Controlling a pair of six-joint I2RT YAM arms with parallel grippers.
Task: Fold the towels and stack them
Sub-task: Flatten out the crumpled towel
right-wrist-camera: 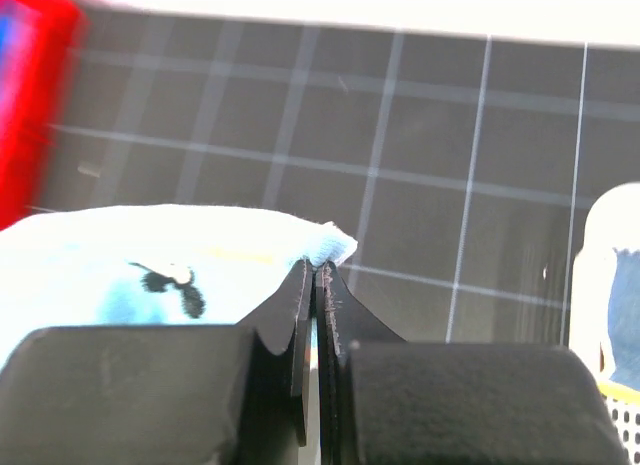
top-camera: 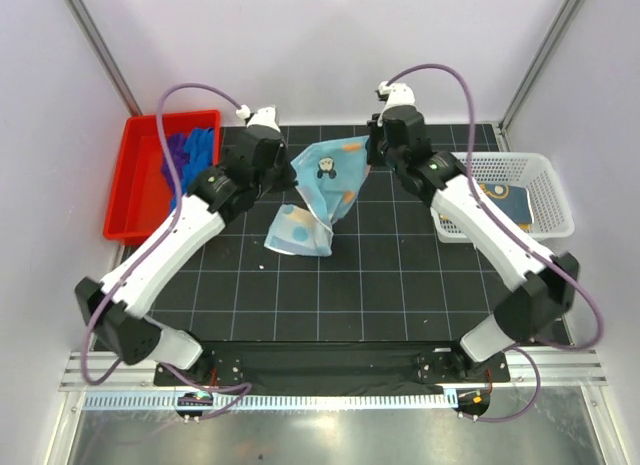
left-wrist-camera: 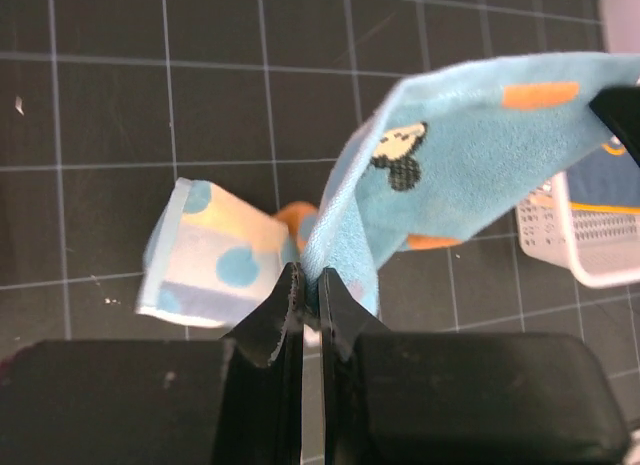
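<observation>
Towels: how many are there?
4: patterned towel held mid-air; blue towel and purple towel in the red tray; folded towel in the white basket. Others may be hidden.

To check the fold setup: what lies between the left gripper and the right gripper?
The light blue patterned towel spans that stretch. The left gripper and the right gripper each pinch an edge of it, as the top view shows.

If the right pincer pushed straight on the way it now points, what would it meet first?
The right pincer is shut on a corner of the towel, so the towel comes first. Past that corner, only the mat lies ahead, though how far off is unclear.
</observation>
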